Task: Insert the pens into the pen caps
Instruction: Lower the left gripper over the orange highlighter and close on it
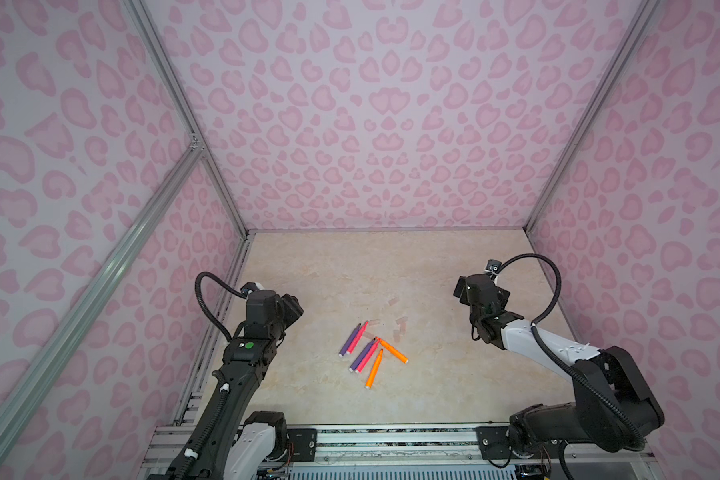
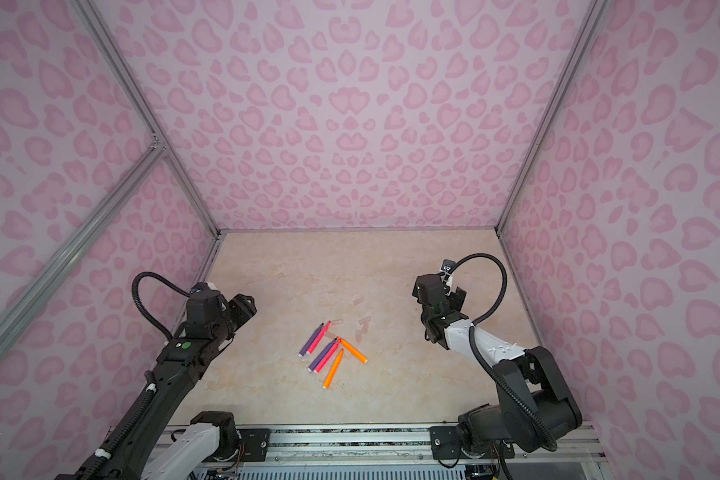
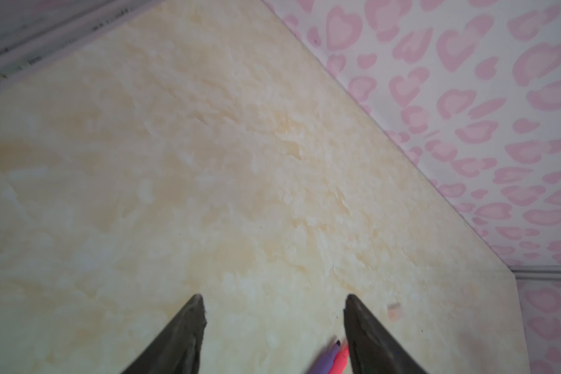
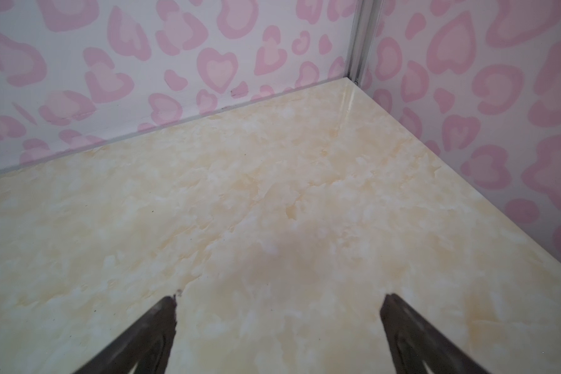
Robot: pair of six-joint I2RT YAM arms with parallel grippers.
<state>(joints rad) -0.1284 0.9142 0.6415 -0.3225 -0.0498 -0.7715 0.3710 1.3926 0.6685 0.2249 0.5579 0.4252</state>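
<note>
Several pens lie in a loose cluster mid-table in both top views: a purple pen point(image 1: 349, 341) beside a pink pen point(image 1: 357, 337), a second purple and pink pair point(image 2: 324, 355), and two orange pens point(image 1: 374, 368) point(image 1: 393, 351). Faint translucent pen caps point(image 1: 400, 322) point(image 2: 336, 321) lie just beyond them. My left gripper point(image 1: 295, 309) point(image 3: 274, 301) hovers left of the cluster, open and holding nothing. The purple pen's tip point(image 3: 329, 359) and the pink pen's tip point(image 3: 341, 359) show beside one finger, and a cap point(image 3: 394, 311) lies past it. My right gripper point(image 1: 481, 291) point(image 4: 280, 299) is open over bare table at the right.
The beige marble tabletop point(image 1: 329, 270) is boxed in by pink heart-patterned walls point(image 1: 391, 124) on three sides. A metal rail point(image 1: 391, 436) with both arm bases runs along the near edge. The right wrist view faces the far right corner point(image 4: 353, 77).
</note>
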